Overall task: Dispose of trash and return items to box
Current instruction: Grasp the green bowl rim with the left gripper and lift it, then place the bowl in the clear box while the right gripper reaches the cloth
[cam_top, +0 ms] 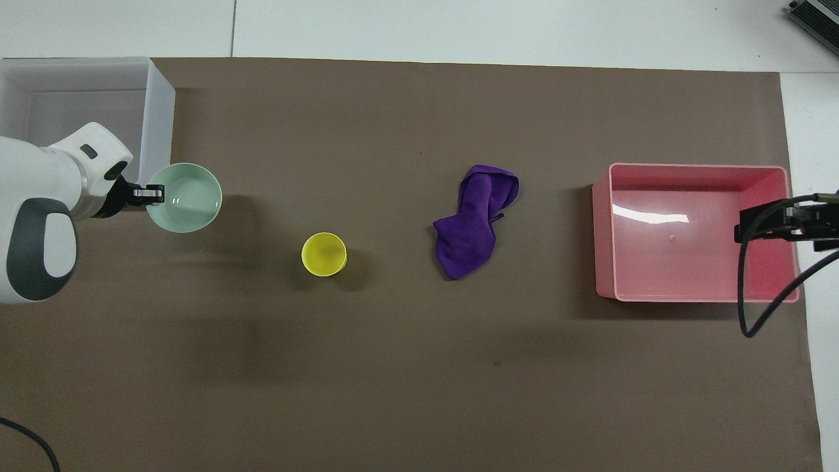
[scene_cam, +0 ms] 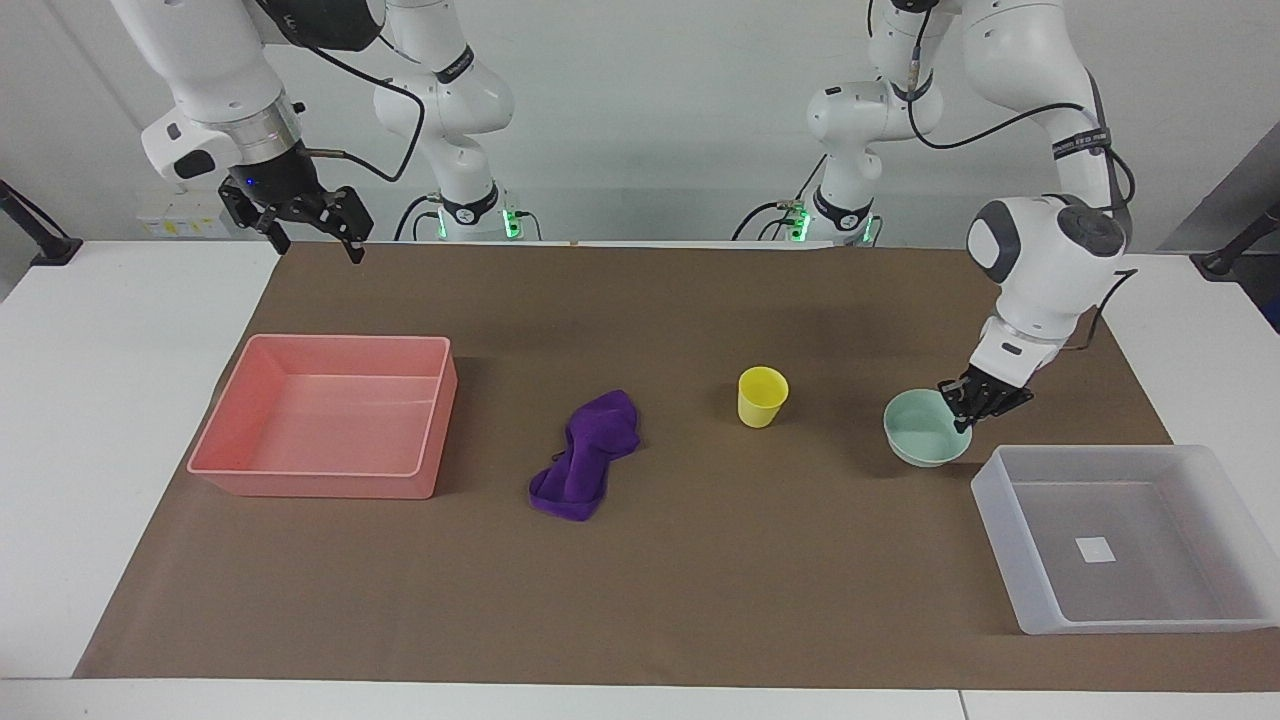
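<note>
the left gripper (scene_cam: 968, 404) is pinched shut on the rim of the mint bowl (scene_cam: 925, 430), holding it up a little off the brown mat (scene_cam: 700, 580), just beside the clear box (scene_cam: 1130, 610) at the left arm's end of the table. the bowl is round, smooth and shallow, and nothing sits in it. the box is a see-through frosted tub with straight walls and a small white label (scene_cam: 1094, 549) on its floor. it lies farther from the robots than the bowl. the yellow cup (scene_cam: 762, 396) stands upright on the mat, near the bowl and toward the right arm's end from it. it is smooth plastic and open at the top. next along is the purple cloth (scene_cam: 588, 454), soft and crumpled in a long heap, lying flat on the mat and well apart from the cup. the pink tray (scene_cam: 240, 440) is a hard box shape with low walls, near the right arm's end. the right gripper (scene_cam: 312, 232) hangs in the air over the mat's edge by the tray, fingers spread open and holding nothing. nothing lies between the bowl and the box.
</note>
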Motion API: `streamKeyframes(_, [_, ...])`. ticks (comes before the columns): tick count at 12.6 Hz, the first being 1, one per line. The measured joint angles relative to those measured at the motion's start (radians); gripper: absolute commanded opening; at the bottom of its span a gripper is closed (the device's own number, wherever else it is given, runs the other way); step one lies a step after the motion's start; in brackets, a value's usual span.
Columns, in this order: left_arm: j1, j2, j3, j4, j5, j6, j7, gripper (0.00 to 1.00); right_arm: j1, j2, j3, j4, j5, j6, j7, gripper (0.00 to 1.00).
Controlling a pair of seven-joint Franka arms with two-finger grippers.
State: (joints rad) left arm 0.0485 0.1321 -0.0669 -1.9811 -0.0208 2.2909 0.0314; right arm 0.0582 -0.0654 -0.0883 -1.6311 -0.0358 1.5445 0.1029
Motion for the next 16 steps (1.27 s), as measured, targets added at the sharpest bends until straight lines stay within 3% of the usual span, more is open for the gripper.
streamKeyframes(4, [0.011, 0.03, 0.005, 0.107, 0.002, 0.016, 0.01, 0.0, 0.025, 0.009, 0.011, -0.023, 0.023, 0.126, 0.018, 1.0])
streamKeyframes(9, [0.102, 0.144, 0.008, 0.294, 0.003, 0.03, 0.02, 0.0, 0.199, 0.125, 0.018, -0.086, 0.023, 0.388, 0.23, 1.0])
streamKeyframes(16, [0.207, 0.451, 0.009, 0.655, 0.02, -0.005, 0.026, 0.0, 0.329, 0.317, 0.019, -0.089, 0.074, 0.621, 0.38, 1.0])
